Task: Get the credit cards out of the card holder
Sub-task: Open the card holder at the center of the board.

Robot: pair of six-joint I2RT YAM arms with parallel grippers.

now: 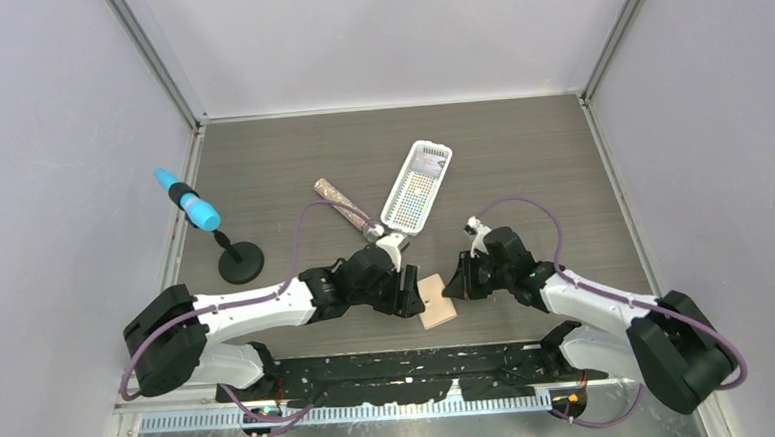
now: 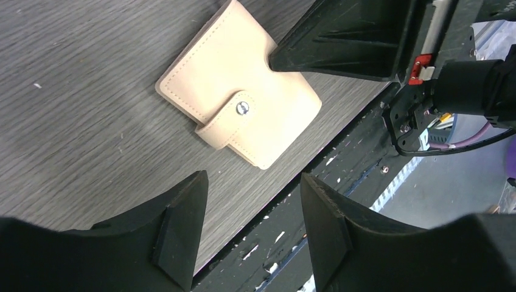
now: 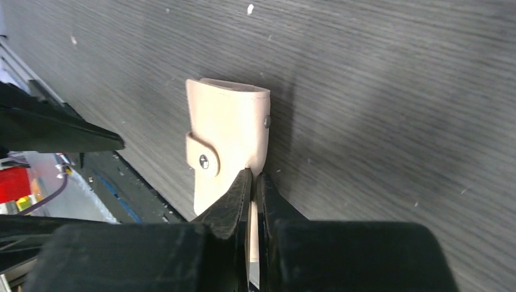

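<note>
The card holder (image 1: 436, 302) is a tan folding wallet, snapped closed by its tab, at the table's front edge between the two arms. It also shows in the left wrist view (image 2: 237, 85) and the right wrist view (image 3: 225, 128). My right gripper (image 1: 458, 282) is shut on the holder's right edge, jaws pinching the leather (image 3: 251, 177). My left gripper (image 1: 411, 295) is open and empty just left of the holder, and its fingers (image 2: 182, 225) sit short of it over the table top. The credit cards are hidden inside the closed holder.
A white slotted basket (image 1: 417, 185) and a glittery tube (image 1: 345, 209) lie behind the left gripper. A blue-tipped tool on a black round stand (image 1: 240, 263) stands at the left. A black rail (image 1: 412, 372) runs along the front edge.
</note>
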